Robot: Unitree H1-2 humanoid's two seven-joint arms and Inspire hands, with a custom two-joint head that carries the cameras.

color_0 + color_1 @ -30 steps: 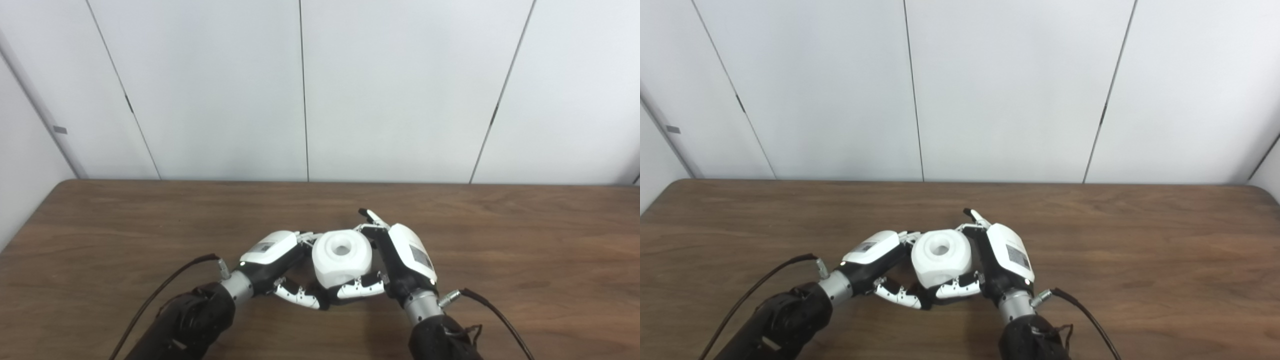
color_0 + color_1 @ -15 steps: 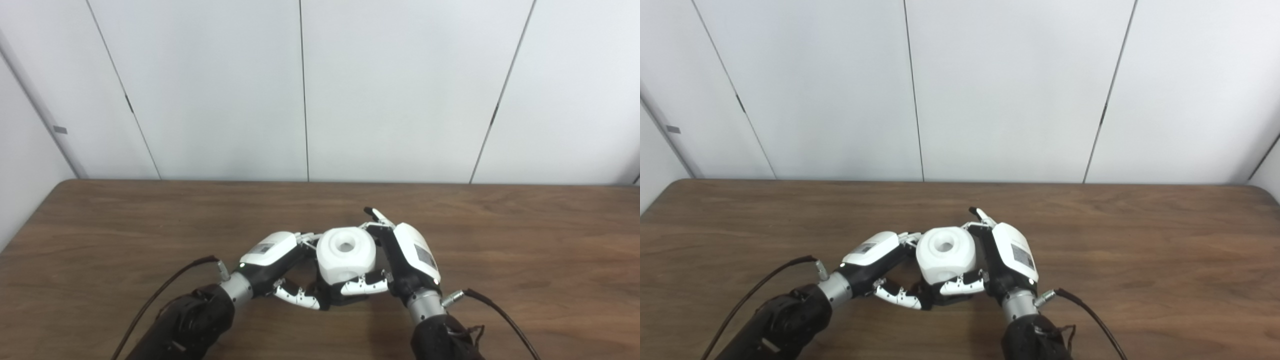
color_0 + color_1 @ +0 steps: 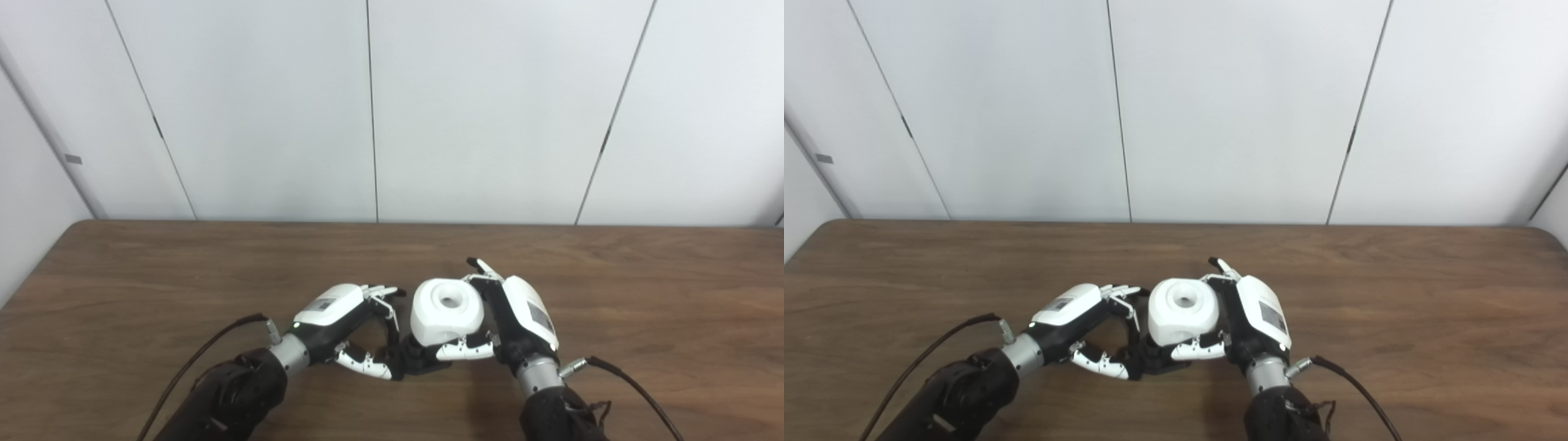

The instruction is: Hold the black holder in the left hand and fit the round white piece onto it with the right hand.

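The round white piece (image 3: pixel 446 309), a chunky ring with a hole on top, is gripped in my right hand (image 3: pixel 520 318), fingers behind it and thumb across its front. Just below its left underside sits the black holder (image 3: pixel 415 361), mostly hidden. My left hand (image 3: pixel 340 321) is curled, and its thumb and fingertips pinch the holder's left end. Table shows through the gap between the left fingers and the white piece. Both hands hover low over the brown table (image 3: pixel 153 275). I cannot tell whether the white piece touches the holder.
The wooden table stretches wide to both sides and to the back, where it ends at a white panelled wall (image 3: pixel 367 110). Black cables (image 3: pixel 202 349) trail from both wrists towards the front edge.
My right hand has carried the white piece to the right, away from the left fingers, opening a gap between them. The left hand has stayed in place.
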